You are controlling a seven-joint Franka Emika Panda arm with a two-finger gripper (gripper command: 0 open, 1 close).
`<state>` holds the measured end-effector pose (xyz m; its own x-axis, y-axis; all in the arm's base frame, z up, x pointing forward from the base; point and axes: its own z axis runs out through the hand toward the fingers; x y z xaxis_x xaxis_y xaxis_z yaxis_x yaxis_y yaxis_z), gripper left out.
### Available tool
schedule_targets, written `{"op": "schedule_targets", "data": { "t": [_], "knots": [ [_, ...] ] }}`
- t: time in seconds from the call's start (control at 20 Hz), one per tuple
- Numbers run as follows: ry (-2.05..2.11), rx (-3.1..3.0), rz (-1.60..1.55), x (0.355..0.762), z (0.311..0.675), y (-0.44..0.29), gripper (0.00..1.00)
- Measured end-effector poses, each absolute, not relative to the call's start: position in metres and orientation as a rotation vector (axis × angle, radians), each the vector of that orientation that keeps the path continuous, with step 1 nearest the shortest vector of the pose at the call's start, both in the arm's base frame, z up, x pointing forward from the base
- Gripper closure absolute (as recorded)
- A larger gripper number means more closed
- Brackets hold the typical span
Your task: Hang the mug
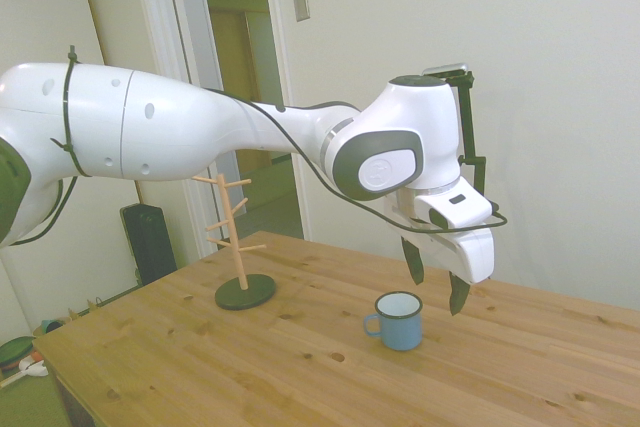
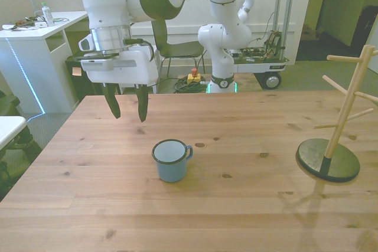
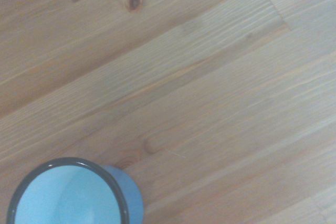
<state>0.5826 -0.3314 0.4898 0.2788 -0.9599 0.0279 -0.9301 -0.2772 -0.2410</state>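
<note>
I am seeing the mug point(image 2: 170, 160) sitting upright on the counter point(image 2: 236, 205). My gripper point(image 2: 126, 108) is hovering above and beside it, fingers point(image 2: 142, 105) apart, gripping nothing.

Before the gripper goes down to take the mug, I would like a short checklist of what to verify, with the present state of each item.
1. Mug stands upright on the table: ok.
2. Gripper is open and holds nothing: ok.
3. Gripper is above the mug: not ok; it hangs beside it, toward the front view's left and farther back.
4. Mug handle is free to reach: ok; it points to the front view's right, with nothing against it.
5. Mug tree stands upright with bare pegs: ok.
6. Table between mug and mug tree is free of other things: ok.
</note>
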Motion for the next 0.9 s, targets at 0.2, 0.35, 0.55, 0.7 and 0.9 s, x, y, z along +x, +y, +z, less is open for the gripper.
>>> {"op": "schedule_targets", "data": {
  "t": [0.2,0.35,0.55,0.7,0.9],
  "knots": [
    [1.785,-2.340,-0.290,0.591,0.473,-0.322,0.00],
    [1.776,-2.350,-0.274,0.594,0.452,-0.310,0.00],
    [1.732,-2.377,-0.291,0.602,0.433,-0.287,0.00],
    [1.693,-2.403,-0.291,0.608,0.428,-0.265,0.00],
    [1.672,-2.423,-0.270,0.611,0.418,-0.250,0.00]
  ]
}}
